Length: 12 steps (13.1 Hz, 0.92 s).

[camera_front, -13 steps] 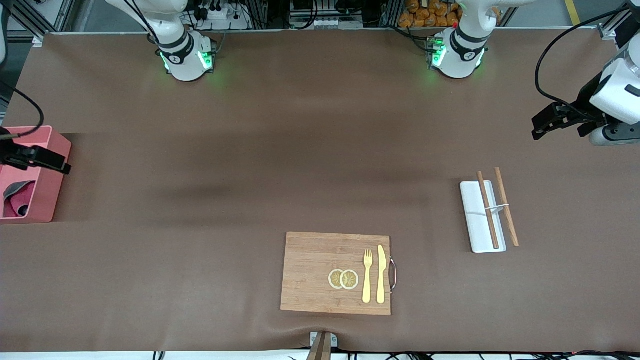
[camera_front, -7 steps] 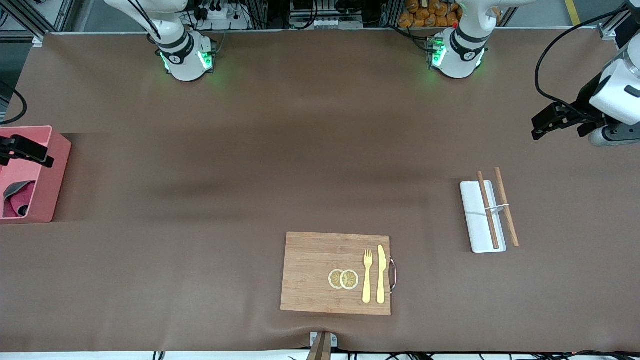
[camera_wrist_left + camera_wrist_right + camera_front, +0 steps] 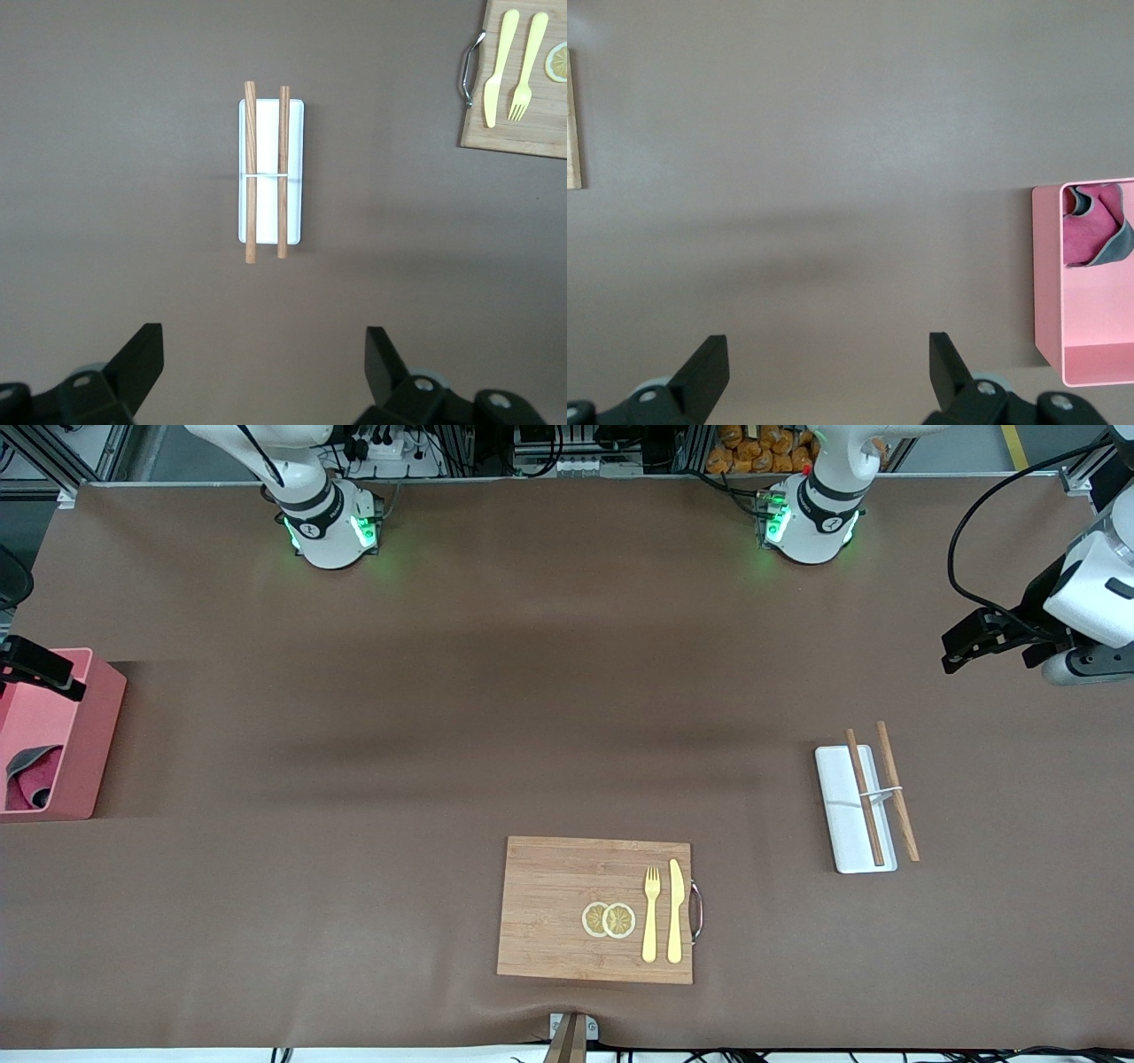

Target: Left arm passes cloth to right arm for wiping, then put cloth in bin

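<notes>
Cloth, grey and crimson, lies crumpled in the salmon-pink plastic bin at mid-left of the front view, so I judge the task finished. Right gripper, over the bin's upper edge, and left gripper, waiting at upper right, both gape wide and empty; next, only retreat.

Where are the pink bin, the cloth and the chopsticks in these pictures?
bin (image 3: 99, 717), front view: on its outer wall toward the table's middle.
cloth (image 3: 1088, 237), right wrist view: on its crimson face, inside the bin.
chopsticks (image 3: 251, 168), left wrist view: midway along one stick, over the white tray.

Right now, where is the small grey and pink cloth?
The crumpled grey and crimson-pink cloth lies inside the salmon-pink plastic bin, at the right arm's end of the table.
</notes>
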Tool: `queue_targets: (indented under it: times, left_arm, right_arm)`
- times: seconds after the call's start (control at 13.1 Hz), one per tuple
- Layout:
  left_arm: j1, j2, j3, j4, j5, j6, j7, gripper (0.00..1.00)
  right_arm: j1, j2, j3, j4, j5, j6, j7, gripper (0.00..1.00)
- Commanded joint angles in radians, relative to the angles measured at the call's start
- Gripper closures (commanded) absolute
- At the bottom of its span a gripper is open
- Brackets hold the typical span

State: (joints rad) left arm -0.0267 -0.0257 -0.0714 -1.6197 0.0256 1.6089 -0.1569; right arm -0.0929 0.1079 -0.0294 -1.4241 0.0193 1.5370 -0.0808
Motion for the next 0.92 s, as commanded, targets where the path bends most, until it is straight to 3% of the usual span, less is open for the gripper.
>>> queue_targets:
  times: [0.0,0.23,0.69,0.84]
  left_arm:
    - [0.001,-0.033,-0.001,-0.016,-0.015,-0.007,0.019,0.00]
    - [0.001,-0.059,-0.001,-0.028,-0.015,-0.009,0.019,0.00]
    - [0.004,-0.091,0.004,-0.025,-0.023,-0.027,0.005,0.00]
    - [0.002,-0.086,0.004,-0.017,-0.021,-0.027,0.008,0.00]
  right_arm:
    - [-0.001,-0.030,-0.010,-0.061,0.016,0.018,0.003,0.00]
    - [-0.001,-0.051,-0.009,-0.068,0.018,0.026,-0.007,0.00]
    - [0.044,-0.157,0.003,-0.231,0.016,0.112,0.039,0.00]
    - [0.048,-0.159,0.003,-0.233,0.010,0.114,0.042,0.00]
